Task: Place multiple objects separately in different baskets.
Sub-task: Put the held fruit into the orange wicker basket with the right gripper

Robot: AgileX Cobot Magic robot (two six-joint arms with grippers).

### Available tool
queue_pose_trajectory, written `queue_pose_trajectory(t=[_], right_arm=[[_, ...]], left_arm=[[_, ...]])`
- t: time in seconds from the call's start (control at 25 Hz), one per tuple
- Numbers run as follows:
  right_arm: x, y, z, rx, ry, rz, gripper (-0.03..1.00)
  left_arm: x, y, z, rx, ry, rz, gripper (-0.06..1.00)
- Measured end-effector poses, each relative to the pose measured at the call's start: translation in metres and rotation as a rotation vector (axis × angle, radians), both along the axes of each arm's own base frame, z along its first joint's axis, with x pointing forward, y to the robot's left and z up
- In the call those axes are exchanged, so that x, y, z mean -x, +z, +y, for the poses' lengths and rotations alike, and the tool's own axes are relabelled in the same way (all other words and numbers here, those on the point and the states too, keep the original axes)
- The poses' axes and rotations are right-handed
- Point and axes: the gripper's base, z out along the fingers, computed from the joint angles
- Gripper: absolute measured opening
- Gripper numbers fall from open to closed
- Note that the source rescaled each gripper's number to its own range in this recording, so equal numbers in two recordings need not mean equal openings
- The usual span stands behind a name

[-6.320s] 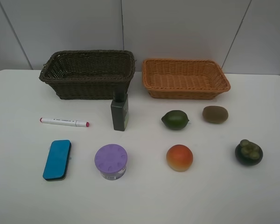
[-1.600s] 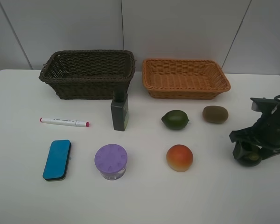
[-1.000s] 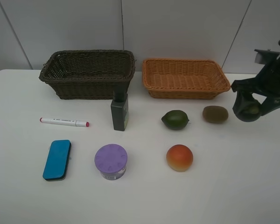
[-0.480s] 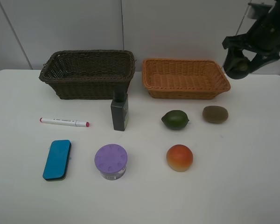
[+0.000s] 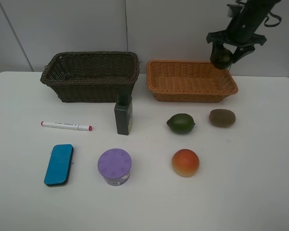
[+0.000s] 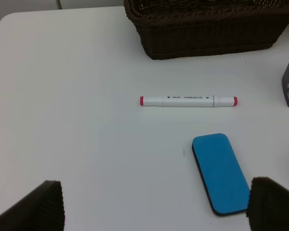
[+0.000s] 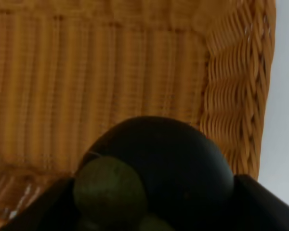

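I am watching the right pincer (image 5: 223,56) hanging in the air, clamped on the mangosteen (image 5: 222,57). The dark fruit, with its green cap, is sitting between the two fingers. Directly beneath this pincer the far right corner of the orange basket (image 5: 192,96) is lying. The right wrist view is showing that corner's woven wall and floor behind the fruit.

Nearer me than this pincer, the kiwi (image 5: 222,118) is resting on the table (image 5: 260,192) just outside the basket's front wall. The lime (image 5: 180,123) is sitting beside it toward the other arm's side, and the peach (image 5: 185,162) is nearer me again.

The left pincer (image 6: 159,207) is not showing in the high view. Its wrist camera is showing the jaws standing wide apart with nothing between them, hovering over bare table. Just ahead of it the eraser (image 6: 220,173) is lying flat, and beyond that the marker (image 6: 188,100) is on its side. Farther on is the dark basket (image 6: 207,38). The bottle (image 5: 124,115) is standing upright just in front of that basket, and the jar (image 5: 114,166) is sitting well apart from this pincer, toward the peach.

The table is showing as plain matte white, with only soft shadows under each thing. The two baskets are standing side by side along its far edge with a gap between them. Behind them a wall (image 5: 183,29) of pale grey panels, split by thin seams, is closing off the room.
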Motion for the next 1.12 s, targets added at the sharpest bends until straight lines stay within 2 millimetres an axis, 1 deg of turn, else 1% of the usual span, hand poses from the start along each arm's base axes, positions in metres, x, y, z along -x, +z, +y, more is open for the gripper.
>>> queue_pose_trajectory(t=[0.12, 0.36, 0.6, 0.76, 1.12], right_arm=[[-0.01, -0.014, 0.001, 0.001, 0.0, 0.008, 0.27], [-0.016, -0.044, 0.001, 0.005, 0.0, 0.07, 0.27], [-0.018, -0.062, 0.001, 0.007, 0.0, 0.103, 0.27], [-0.019, -0.066, 0.001, 0.007, 0.0, 0.112, 0.27], [-0.019, -0.066, 0.001, 0.007, 0.0, 0.112, 0.27]], left_arm=[[0.0, 0.0, 0.0, 0.0, 0.0, 0.0, 1.0], [0.0, 0.0, 0.0, 0.0, 0.0, 0.0, 1.0], [0.0, 0.0, 0.0, 0.0, 0.0, 0.0, 1.0], [0.0, 0.0, 0.0, 0.0, 0.0, 0.0, 1.0], [0.0, 0.0, 0.0, 0.0, 0.0, 0.0, 1.0]])
